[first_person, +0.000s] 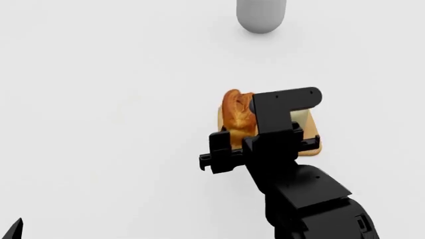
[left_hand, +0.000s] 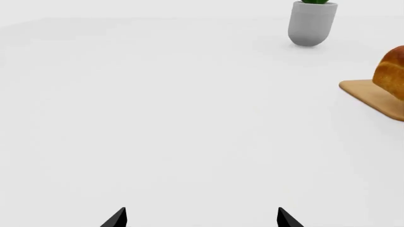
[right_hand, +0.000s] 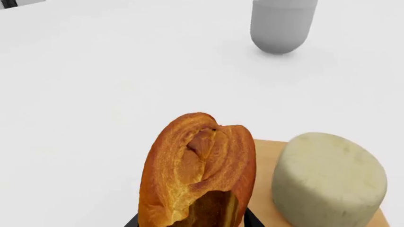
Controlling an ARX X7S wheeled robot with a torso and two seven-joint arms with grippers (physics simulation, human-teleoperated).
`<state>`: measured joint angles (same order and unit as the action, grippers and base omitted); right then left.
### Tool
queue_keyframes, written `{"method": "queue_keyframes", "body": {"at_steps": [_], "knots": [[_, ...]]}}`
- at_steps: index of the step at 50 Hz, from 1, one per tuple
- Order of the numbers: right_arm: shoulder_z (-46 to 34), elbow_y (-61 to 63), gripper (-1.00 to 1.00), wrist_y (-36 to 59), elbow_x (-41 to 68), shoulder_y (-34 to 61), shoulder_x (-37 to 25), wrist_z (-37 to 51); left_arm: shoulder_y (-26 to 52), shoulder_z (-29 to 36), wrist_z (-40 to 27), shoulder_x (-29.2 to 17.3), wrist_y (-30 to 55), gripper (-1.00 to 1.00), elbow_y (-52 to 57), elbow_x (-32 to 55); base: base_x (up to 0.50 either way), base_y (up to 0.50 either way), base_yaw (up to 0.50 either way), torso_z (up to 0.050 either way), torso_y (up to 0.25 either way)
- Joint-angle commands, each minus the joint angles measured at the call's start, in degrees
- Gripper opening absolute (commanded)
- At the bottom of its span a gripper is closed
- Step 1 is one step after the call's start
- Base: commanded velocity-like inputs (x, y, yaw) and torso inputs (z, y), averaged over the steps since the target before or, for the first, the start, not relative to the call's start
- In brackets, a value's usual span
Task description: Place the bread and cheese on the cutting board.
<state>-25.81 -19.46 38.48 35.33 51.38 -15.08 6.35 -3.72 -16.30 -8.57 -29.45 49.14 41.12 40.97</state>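
The bread point(right_hand: 198, 170) has a glossy browned crust; the cheese point(right_hand: 329, 179) looks matt, the cutting board point(left_hand: 372, 97) smooth wood.

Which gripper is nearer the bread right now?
Right. The right gripper is at the bread over the cutting board; the left gripper sits well off to the side over bare table, open.

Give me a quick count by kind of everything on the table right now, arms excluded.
Bread: 1
Cheese: 1
Cutting board: 1
Grey planter with a green plant: 1
Total: 4
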Motion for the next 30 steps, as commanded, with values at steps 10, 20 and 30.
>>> {"method": "queue_keyframes", "body": {"at_steps": [10, 20, 30], "knots": [[-1.7, -20.7, -1.00, -7.0, -8.0, 8.6, 6.2, -7.1, -0.7, -1.0, 1.3, 1.1, -1.4, 1.00, -0.5, -1.8, 0.00, 0.00, 0.00, 0.000, 0.000], [-2.1, -27.8, -1.00, -10.8, -9.1, 9.4, 7.5, -8.0, -1.1, -1.6, 1.3, 1.0, -1.6, 1.00, -0.7, -1.3, 0.00, 0.00, 0.00, 0.000, 0.001], [-1.8, -22.3, -1.00, -7.9, -7.4, 6.6, 6.6, -7.0, -1.0, -1.6, 1.2, 0.9, -1.8, 1.00, -0.8, -1.2, 0.00, 0.00, 0.00, 0.000, 0.000]]}}
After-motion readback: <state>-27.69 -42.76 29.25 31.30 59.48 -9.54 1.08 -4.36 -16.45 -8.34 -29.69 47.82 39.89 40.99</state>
